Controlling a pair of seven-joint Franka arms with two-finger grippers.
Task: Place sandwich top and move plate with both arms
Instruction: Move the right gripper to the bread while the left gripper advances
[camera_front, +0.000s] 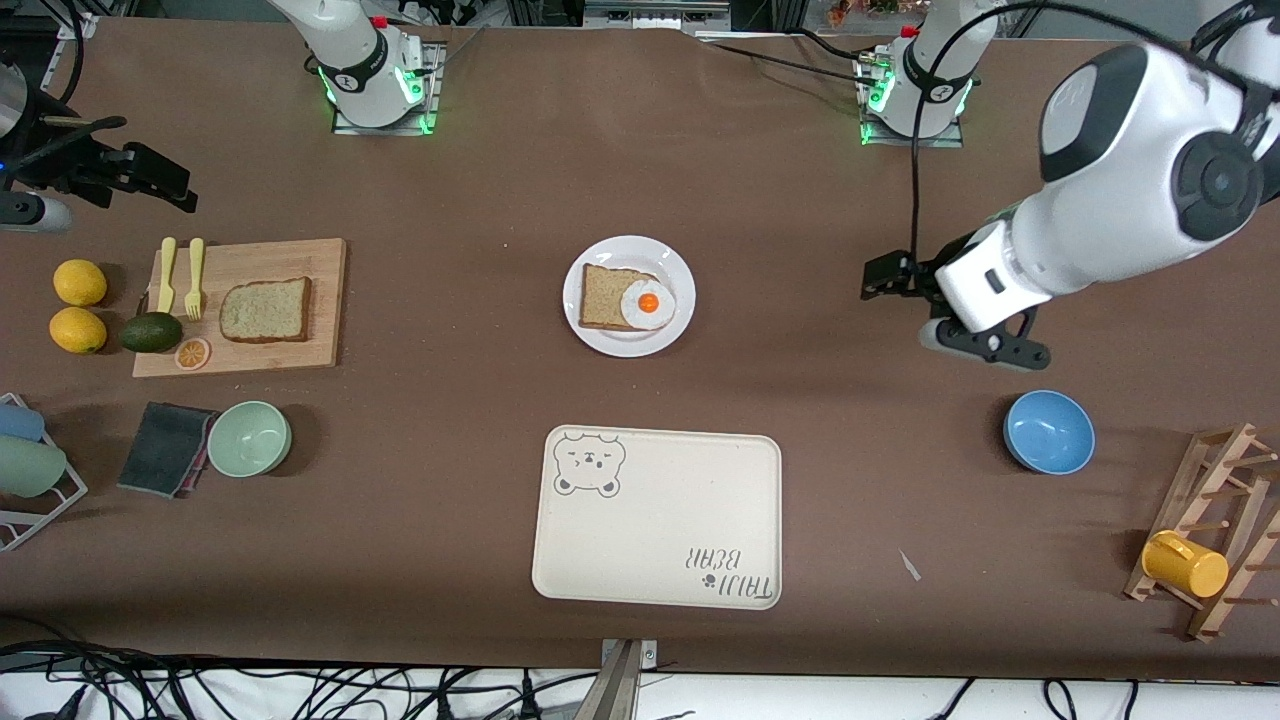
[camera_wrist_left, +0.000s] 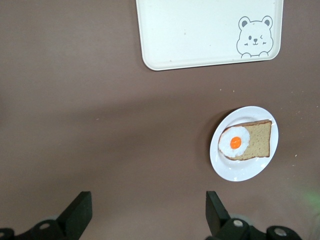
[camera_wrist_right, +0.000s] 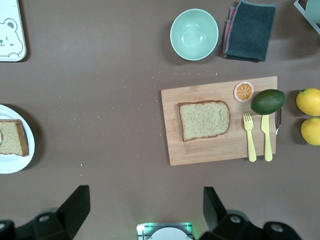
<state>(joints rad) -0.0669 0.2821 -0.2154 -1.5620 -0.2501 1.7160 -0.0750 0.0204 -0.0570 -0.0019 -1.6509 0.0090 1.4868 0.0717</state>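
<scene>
The sandwich top (camera_front: 265, 310) (camera_wrist_right: 204, 120), a pale speckled slice, lies flat on a wooden board (camera_front: 320, 260) toward the right arm's end of the table. At the middle of the table, the white plate (camera_front: 625, 345) (camera_wrist_left: 237, 170) (camera_wrist_right: 15, 162) carries a darker slice with a fried egg (camera_front: 648, 303). My left gripper (camera_front: 985, 345) (camera_wrist_left: 147, 205) hangs open and empty over bare table, between the plate and the blue bowl. My right gripper (camera_wrist_right: 145, 200) shows at the left edge of the front view. It is open and empty, high over the table close to its arm's base.
A cream bear-print tray (camera_front: 660, 520) lies nearer the front camera than the plate. A blue bowl (camera_front: 1048, 432) and a wooden rack with a yellow mug (camera_front: 1185, 563) stand at the left arm's end. A green bowl (camera_front: 249, 438), dark cloth (camera_front: 165, 448), avocado and lemons surround the board, with a fork and a knife on it.
</scene>
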